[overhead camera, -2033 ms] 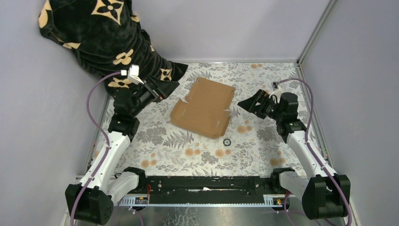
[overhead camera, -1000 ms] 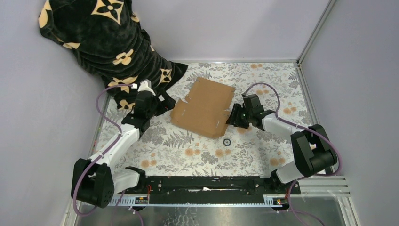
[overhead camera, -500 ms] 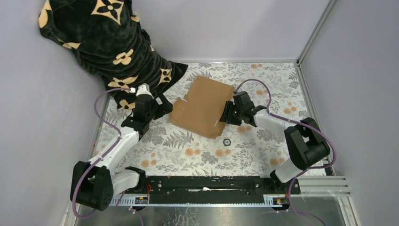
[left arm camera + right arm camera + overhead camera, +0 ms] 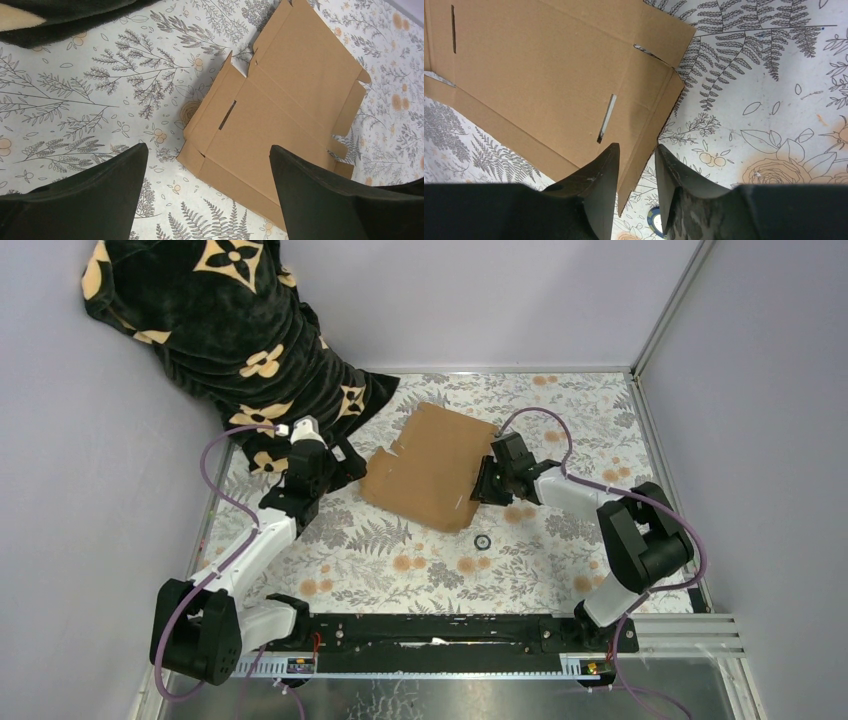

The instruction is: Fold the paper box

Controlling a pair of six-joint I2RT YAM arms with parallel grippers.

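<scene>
The paper box (image 4: 430, 465) is a flat brown cardboard blank with slots and notched tabs, lying on the floral tablecloth in the middle of the top view. My left gripper (image 4: 349, 464) hovers just left of the box's left edge, wide open with nothing between its fingers (image 4: 206, 146). The box (image 4: 280, 115) lies ahead of it. My right gripper (image 4: 483, 483) is at the box's right edge. Its fingers (image 4: 637, 146) straddle a raised side flap of the box (image 4: 539, 75), narrowly open, with a small gap showing on the right side.
A black blanket with tan flower shapes (image 4: 230, 330) is heaped at the back left, close behind my left arm. A small dark ring (image 4: 483, 540) lies on the cloth just in front of the box and my right gripper (image 4: 655, 220). Walls enclose the table.
My right gripper has moved left onto the box's right flap and its jaws have narrowed around it. My left arm came down beside the box's left edge and is still moving.
</scene>
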